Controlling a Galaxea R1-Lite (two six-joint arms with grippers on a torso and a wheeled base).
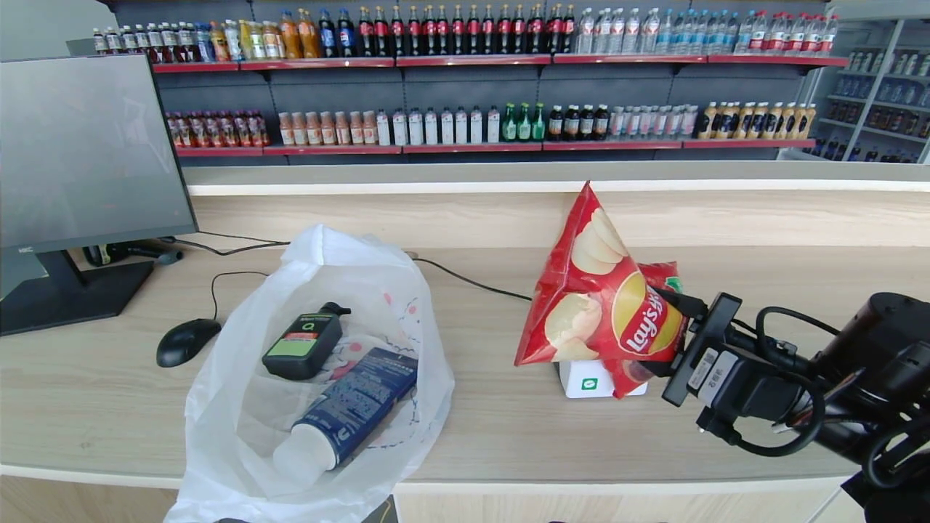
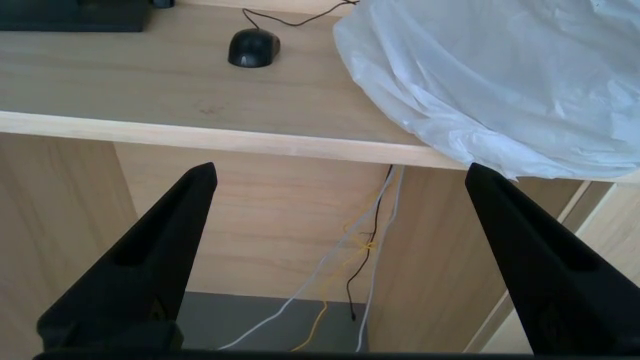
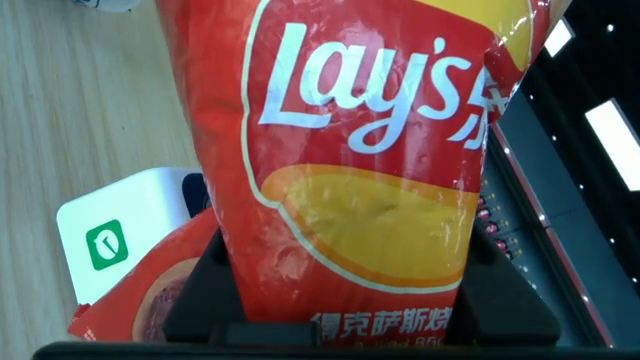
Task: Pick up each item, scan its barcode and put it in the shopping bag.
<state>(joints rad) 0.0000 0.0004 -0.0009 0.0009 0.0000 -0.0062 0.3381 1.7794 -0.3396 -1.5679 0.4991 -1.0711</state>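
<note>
At desk (image 1: 494, 428) back-left corner: monitor (image 1: 87, 152); mouse (image 1: 187, 341) just in front of it. Left gripper (image 2: 340, 172) out past the front edge, fingers spread wide, holding nothing. Bag (image 1: 218, 392) at the front edge, left of centre, mouth open; dark bottle (image 1: 301, 343) and blue tube (image 1: 349, 410) lying inside. Right of centre: chips (image 1: 596, 305) upright over white scanner (image 1: 585, 379), touching it or nearly, hard to tell. Right gripper (image 1: 672, 334) clamped on the chips' right side. The chips' lower end is by the scanner.
</note>
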